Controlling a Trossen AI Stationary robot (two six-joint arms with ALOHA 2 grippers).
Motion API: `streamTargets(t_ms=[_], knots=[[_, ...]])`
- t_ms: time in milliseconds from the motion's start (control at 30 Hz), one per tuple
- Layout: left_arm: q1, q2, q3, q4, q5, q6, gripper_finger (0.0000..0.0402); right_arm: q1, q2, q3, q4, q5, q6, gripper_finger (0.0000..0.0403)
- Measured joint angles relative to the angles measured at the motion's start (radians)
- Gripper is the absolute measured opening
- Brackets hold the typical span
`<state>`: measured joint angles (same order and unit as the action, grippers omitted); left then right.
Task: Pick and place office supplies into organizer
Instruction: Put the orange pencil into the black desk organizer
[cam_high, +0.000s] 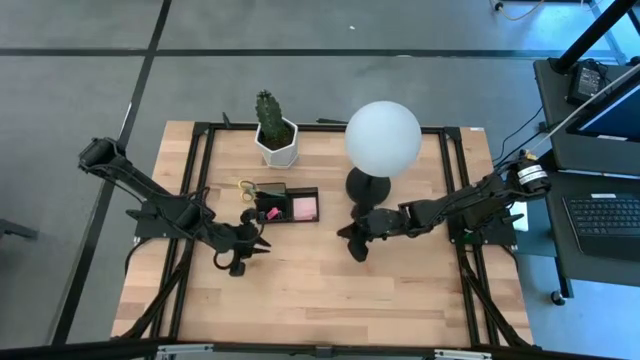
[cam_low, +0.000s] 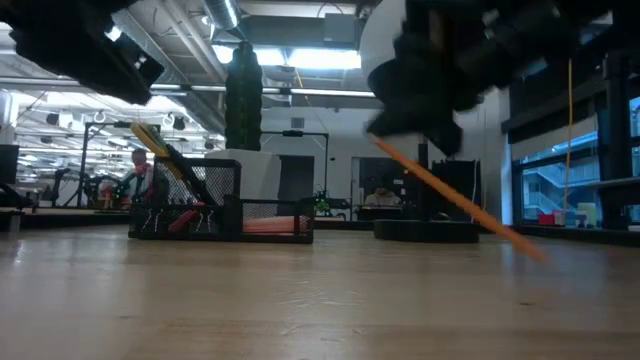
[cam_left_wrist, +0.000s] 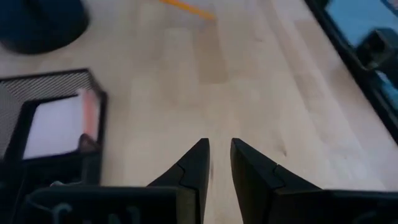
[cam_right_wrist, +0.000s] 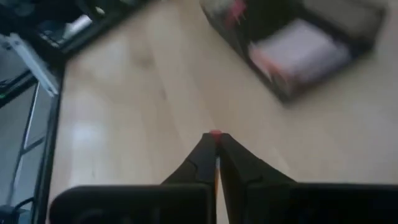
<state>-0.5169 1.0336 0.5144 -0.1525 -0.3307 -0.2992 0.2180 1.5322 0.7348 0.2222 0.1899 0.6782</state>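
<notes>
Right of the organizer (cam_high: 288, 206), over bare wood near the table's middle, the right gripper (cam_high: 357, 243) has its fingers pressed together on the orange pencil (cam_low: 455, 200); in the low view the pencil hangs slantwise from that gripper, its upper end in the fingers and its lower end reaching down toward the table top without clearly touching it; in the right wrist view only a red-orange tip (cam_right_wrist: 215, 133) shows between the closed fingertips. From this gripper the organizer lies toward the left arm's side and slightly farther back, near but apart, with the pink sticky-note pad (cam_high: 305, 207) in its nearer compartment and the yellow-handled scissors (cam_high: 246, 186) standing at its far end; the coming move, as I judge it, turns on carrying the pencil across that gap and tipping its long axis upright over a compartment. The left gripper (cam_high: 250, 247) waits just in front of the organizer, fingers slightly parted and holding nothing; it is the nearer arm to the tray, yet the right one has the pencil. No brand, label or writing can be read anywhere.
</notes>
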Motion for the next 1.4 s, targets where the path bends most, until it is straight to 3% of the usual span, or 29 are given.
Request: streamTargets(t_ms=[333, 500, 767, 933, 1167, 1400], knots=[[-0.005, -0.148, 0.001, -0.064, 0.167, 0.046, 0.0061, -0.06, -0.001, 0.239, -0.017, 0.035, -0.372, 0.0009], [-0.005, -0.189, 0.001, -0.143, 0.085, 0.003, 0.0061, -0.111, -0.001, 0.302, -0.019, 0.041, -0.475, 0.0009], [-0.004, -0.182, 0.001, -0.32, -0.119, -0.184, 0.0061, -0.15, 0.017, 0.312, -0.032, 0.038, -0.498, 0.0009], [-0.004, -0.179, 0.001, -0.339, -0.117, -0.211, 0.0061, -0.15, 0.087, 0.311, -0.037, 0.038, -0.488, 0.0009], [-0.004, -0.179, 0.001, -0.338, -0.105, -0.212, 0.0061, -0.171, 0.225, 0.311, -0.045, 0.004, -0.35, 0.0009], [-0.004, -0.179, 0.001, -0.339, -0.087, -0.212, 0.0061, -0.153, 0.237, 0.311, -0.047, -0.137, -0.606, 0.0026]])
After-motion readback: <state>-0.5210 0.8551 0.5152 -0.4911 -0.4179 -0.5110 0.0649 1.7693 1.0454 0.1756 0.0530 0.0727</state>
